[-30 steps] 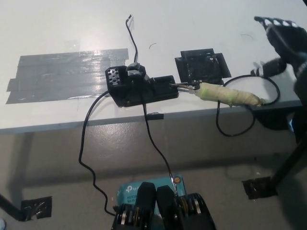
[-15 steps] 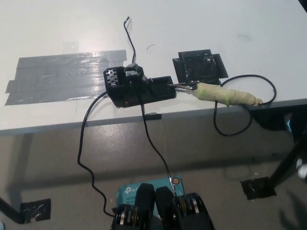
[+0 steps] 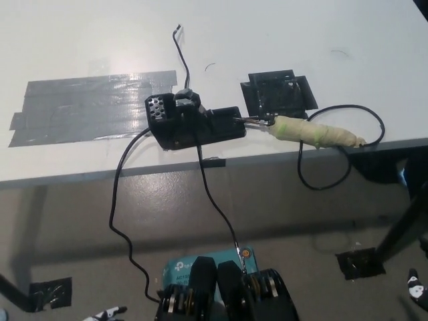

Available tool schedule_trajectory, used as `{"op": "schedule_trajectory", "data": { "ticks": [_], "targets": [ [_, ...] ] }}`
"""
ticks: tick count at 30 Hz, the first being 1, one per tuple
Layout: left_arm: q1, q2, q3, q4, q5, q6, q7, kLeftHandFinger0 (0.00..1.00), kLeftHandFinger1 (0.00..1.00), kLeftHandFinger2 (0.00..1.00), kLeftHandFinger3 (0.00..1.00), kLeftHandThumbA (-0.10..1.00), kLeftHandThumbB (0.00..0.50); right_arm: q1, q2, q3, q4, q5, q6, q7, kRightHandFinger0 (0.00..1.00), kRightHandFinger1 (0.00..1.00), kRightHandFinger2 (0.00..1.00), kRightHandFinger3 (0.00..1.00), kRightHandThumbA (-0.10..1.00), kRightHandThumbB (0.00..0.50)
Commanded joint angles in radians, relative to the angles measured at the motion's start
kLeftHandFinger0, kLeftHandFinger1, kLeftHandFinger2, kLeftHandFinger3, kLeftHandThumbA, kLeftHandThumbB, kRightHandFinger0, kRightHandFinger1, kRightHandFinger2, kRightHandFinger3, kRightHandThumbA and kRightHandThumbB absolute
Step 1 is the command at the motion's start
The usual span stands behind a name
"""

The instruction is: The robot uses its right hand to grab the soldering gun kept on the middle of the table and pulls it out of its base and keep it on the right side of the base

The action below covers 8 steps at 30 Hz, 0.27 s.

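Observation:
The soldering gun (image 3: 314, 132), its handle wrapped in yellowish tape, lies on the white table (image 3: 267, 40) near the front edge. Its metal tip (image 3: 253, 121) sits in the right end of the black base (image 3: 194, 124) at the table's middle. Its black cable (image 3: 334, 180) loops over the front edge. Only a small part of my black right hand (image 3: 415, 289) shows at the bottom right corner, well below the table and far from the gun. A sliver of my white left hand (image 3: 105, 312) shows at the bottom edge, also low.
A grey tape patch (image 3: 93, 107) covers the table left of the base. A black tape square (image 3: 277, 92) lies just behind the gun. Thin cables (image 3: 120, 200) hang from the base to the floor. A black stand leg (image 3: 401, 227) rises at the right.
My right hand, over the table's right end one second ago, has dropped away and now shows only at the bottom right corner. The gun and base have not moved.

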Motion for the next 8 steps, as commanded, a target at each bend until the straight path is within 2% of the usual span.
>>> {"op": "schedule_trajectory", "data": {
  "ticks": [1, 3, 5, 8],
  "targets": [
    [-0.001, 0.005, 0.026, -0.013, -0.007, -0.003, 0.03, 0.69, 0.78, 0.95, 1.0, 0.73, 0.211, -0.01, -0.047, 0.03, -0.004, 0.065, -0.139, -0.082, 1.0, 1.0, 1.0, 1.0, 0.23, 0.194],
    [0.001, -0.002, 0.03, -0.01, -0.011, -0.006, 0.033, 0.68, 0.77, 0.94, 1.0, 0.73, 0.216, 0.001, -0.049, 0.04, -0.019, 0.071, -0.128, -0.088, 1.0, 1.0, 1.0, 1.0, 0.22, 0.203],
    [0.0, -0.006, 0.045, 0.003, -0.024, -0.027, 0.039, 0.64, 0.73, 0.9, 1.0, 0.71, 0.21, 0.009, -0.055, 0.068, -0.021, 0.051, -0.158, -0.109, 1.0, 1.0, 1.0, 1.0, 0.18, 0.197],
    [-0.009, -0.005, 0.056, 0.01, -0.034, -0.043, 0.037, 0.61, 0.71, 0.87, 1.0, 0.72, 0.2, 0.009, -0.062, 0.093, -0.013, 0.026, -0.171, -0.131, 1.0, 1.0, 1.0, 1.0, 0.2, 0.197]
  ]
}}
